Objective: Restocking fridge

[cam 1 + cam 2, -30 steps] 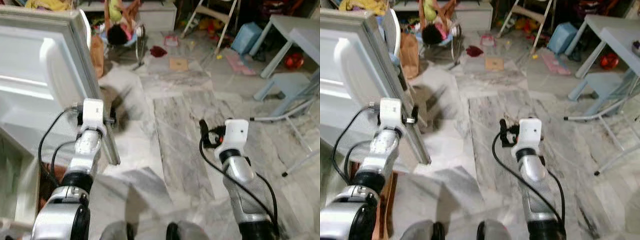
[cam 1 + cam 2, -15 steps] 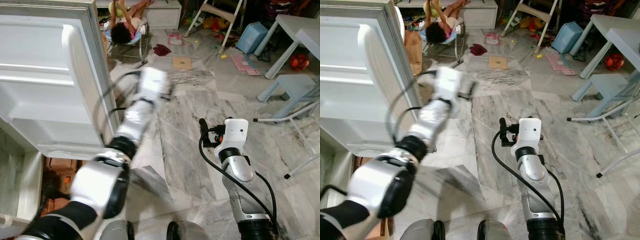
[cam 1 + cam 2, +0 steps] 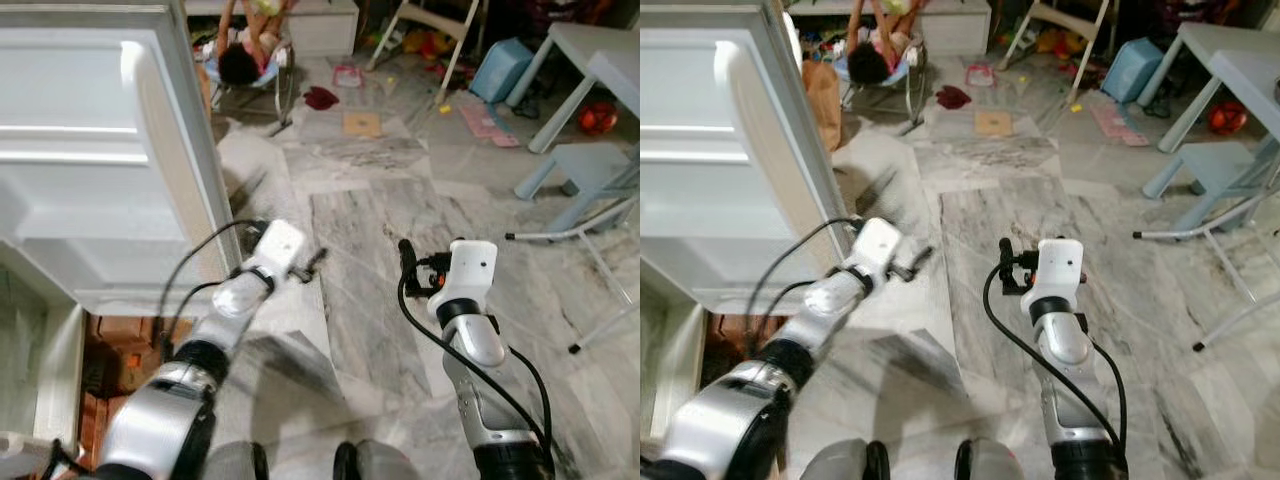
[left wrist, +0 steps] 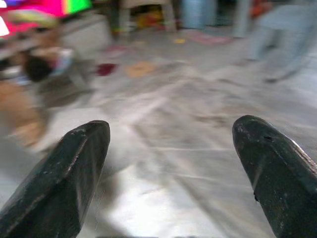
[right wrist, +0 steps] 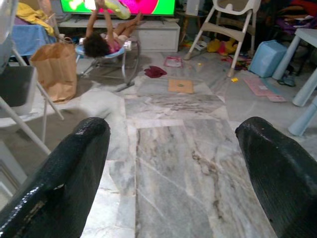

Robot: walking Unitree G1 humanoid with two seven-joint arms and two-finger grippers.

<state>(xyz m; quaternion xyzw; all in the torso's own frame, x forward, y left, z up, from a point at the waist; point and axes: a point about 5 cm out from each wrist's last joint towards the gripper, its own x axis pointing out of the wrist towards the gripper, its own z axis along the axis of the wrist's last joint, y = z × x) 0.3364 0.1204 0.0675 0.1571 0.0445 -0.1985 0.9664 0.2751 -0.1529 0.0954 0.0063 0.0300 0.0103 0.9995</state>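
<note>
Beside the open fridge door point(image 3: 100, 150) | left gripper point(image 4: 171, 168) wide, empty | right gripper point(image 5: 173, 168) wide, empty | step: door open, nothing picked | next: fetch an item

The open fridge door point(image 3: 90, 150) stands left of both arms.

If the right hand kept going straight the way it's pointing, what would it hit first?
Nothing close. The right hand, fingers open, points over bare marble floor; the way looks free up to the brown cardboard piece lying flat farther on, though depth is hard to judge.
</note>
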